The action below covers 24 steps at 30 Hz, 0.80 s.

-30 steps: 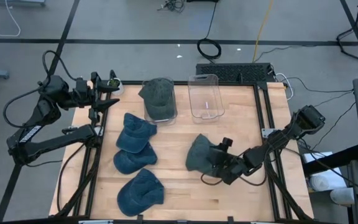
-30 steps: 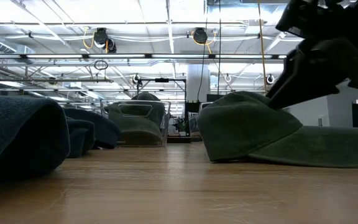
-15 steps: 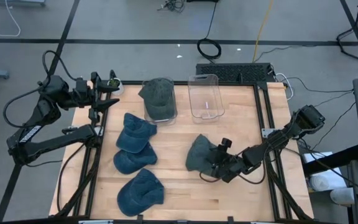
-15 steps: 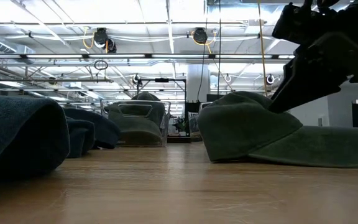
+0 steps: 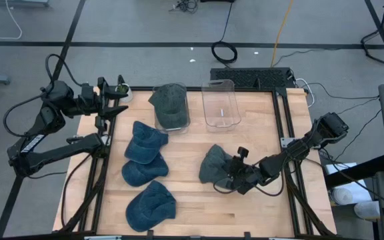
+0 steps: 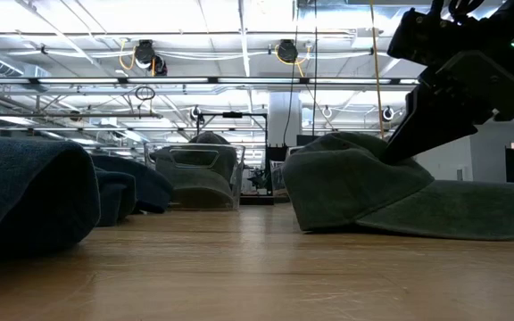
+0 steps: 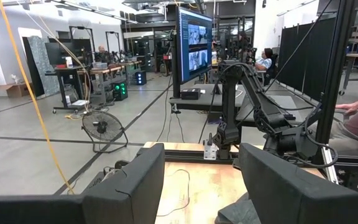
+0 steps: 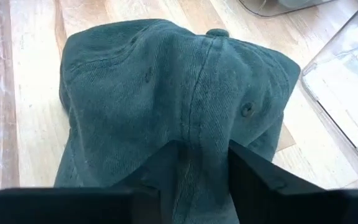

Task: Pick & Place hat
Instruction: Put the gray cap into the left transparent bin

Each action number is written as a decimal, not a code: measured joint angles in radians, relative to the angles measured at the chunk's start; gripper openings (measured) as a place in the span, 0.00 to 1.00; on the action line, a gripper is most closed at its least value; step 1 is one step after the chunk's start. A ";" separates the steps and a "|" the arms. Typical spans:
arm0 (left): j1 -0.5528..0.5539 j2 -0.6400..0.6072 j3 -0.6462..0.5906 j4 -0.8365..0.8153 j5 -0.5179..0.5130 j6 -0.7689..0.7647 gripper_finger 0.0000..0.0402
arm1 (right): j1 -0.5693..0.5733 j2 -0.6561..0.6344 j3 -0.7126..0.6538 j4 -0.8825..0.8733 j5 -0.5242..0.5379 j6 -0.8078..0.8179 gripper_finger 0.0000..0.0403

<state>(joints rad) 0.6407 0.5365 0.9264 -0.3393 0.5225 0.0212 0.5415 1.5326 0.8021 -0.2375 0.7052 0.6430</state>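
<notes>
A dark green hat (image 5: 211, 165) lies on the wooden table right of the middle, its brim (image 6: 458, 209) flat on the wood. My right gripper (image 5: 231, 175) reaches it from the table's right side and is closing on its crown (image 8: 166, 81). Another green hat (image 5: 169, 100) sits in a clear bin at the far edge. Beside it stands an empty clear bin (image 5: 220, 104). My left gripper (image 5: 116, 100) waits open above the table's far left corner, nothing between its fingers (image 7: 132, 186). My right gripper has a ridge of the crown's cloth (image 8: 191, 155) between its two fingers (image 8: 257, 174), at the side of the crown nearest the arm. The fingers slant downward from the table's right. The hat rests on the table with its brim flat.
Three blue hats (image 5: 145, 141), (image 5: 142, 172), (image 5: 151, 203) lie in a row on the table's left half. Bare wood shows between them and the green hat and along the near edge. Black frame rails (image 5: 287, 133) run along the table's right side.
My right gripper has stayed at the green hat, rolled its wrist a little, and drawn its fingers closer together on the crown. The hat remains on the table, its crown gathered slightly where the fingers are.
</notes>
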 joint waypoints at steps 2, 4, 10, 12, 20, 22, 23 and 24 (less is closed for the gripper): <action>0.000 0.000 0.000 0.000 0.000 0.000 0.53 | 0.000 0.000 0.000 0.000 0.000 -0.001 0.24; 0.000 0.000 0.000 0.000 0.000 0.000 0.53 | 0.000 0.000 0.000 0.000 0.000 -0.015 0.20; 0.000 0.000 0.000 0.000 0.000 0.000 0.53 | 0.001 0.000 0.000 0.000 -0.001 -0.059 0.04; 0.000 0.000 0.000 0.000 0.000 0.000 0.53 | 0.001 0.000 0.000 0.000 -0.001 -0.071 0.01; 0.000 0.000 0.000 0.000 0.000 0.000 0.53 | 0.021 -0.009 0.000 0.001 -0.001 -0.108 0.00; 0.000 0.000 0.000 0.000 0.000 0.000 0.53 | 0.028 -0.021 0.000 0.000 -0.001 -0.113 0.00; 0.000 0.000 0.000 0.000 0.000 0.000 0.53 | 0.031 -0.030 -0.001 0.001 -0.002 -0.114 0.00; 0.000 0.000 0.000 0.000 0.000 0.000 0.53 | 0.035 -0.041 -0.001 0.001 -0.001 -0.114 0.00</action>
<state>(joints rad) 0.6409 0.5364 0.9264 -0.3393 0.5228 0.0212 0.5763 1.4918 0.8013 -0.2367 0.7042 0.5287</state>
